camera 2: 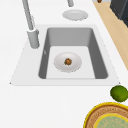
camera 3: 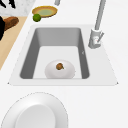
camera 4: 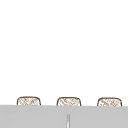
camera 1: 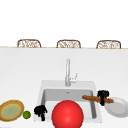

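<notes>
Starting with the red ball (camera 1: 67, 114), sitting closest to the front camera and hiding the near edge of the sink (camera 1: 41, 91). Moving to the right hand (camera 1: 103, 96), floating just right of the basin: clamping round a long brown loaf (camera 1: 93, 98), fingers curling over it and showing below it. Holding that loaf level, most of its length sticking out to the hand's left over the basin's right rim, its short end poking out to the hand's right. Lying just below and to the right of this hand, on the desk (camera 1: 20, 75): a white plate (camera 1: 118, 108). In the right side view, catching the same loaf (camera 3: 10, 22) beside a sliver of black hand (camera 3: 2, 28).

Hanging at the sink's front left corner, the left hand (camera 1: 40, 111); not possible to tell its grip. Resting just to that hand's left, a lime (camera 1: 26, 114), and beyond it a yellow-rimmed dish (camera 1: 11, 110). Sitting in the basin between the two hands, a white bowl (camera 2: 67, 62) carrying a small brown lump (camera 2: 68, 61). Rising behind, the faucet (camera 1: 67, 72).
</notes>
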Tool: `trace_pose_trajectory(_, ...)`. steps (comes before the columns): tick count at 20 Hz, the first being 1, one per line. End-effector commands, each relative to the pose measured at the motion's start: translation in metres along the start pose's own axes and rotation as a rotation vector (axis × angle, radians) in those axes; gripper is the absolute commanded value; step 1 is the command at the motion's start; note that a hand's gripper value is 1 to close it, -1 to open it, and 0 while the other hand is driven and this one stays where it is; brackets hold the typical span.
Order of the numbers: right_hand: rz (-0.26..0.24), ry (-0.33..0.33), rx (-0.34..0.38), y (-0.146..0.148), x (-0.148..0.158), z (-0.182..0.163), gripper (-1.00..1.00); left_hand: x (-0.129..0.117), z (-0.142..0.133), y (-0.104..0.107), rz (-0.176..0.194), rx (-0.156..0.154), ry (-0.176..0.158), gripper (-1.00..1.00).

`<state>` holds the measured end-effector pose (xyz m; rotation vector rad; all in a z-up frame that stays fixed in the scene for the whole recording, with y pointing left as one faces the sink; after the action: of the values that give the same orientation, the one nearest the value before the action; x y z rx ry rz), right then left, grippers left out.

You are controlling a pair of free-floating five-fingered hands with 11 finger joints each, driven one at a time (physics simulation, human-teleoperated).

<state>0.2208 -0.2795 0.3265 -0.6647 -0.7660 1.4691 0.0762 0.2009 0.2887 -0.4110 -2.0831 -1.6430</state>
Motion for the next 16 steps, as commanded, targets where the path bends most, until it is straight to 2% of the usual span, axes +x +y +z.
trace_pose_trajectory(1, 0.012, -0.016, 0.000, 0.008, -0.022, 0.019, 1.00, 0.000, 0.000, 0.000, 0.000, 0.000, 0.000, 0.00)
trace_pose_trajectory(6, 0.035, -0.046, -0.002, 0.024, -0.047, 0.036, 1.00, 0.000, 0.000, 0.000, 0.000, 0.000, 0.000, 0.00)
trace_pose_trajectory(16, 0.055, -0.062, -0.008, 0.051, -0.090, 0.066, 1.00, 0.000, 0.000, 0.000, 0.000, 0.000, 0.000, 0.00)
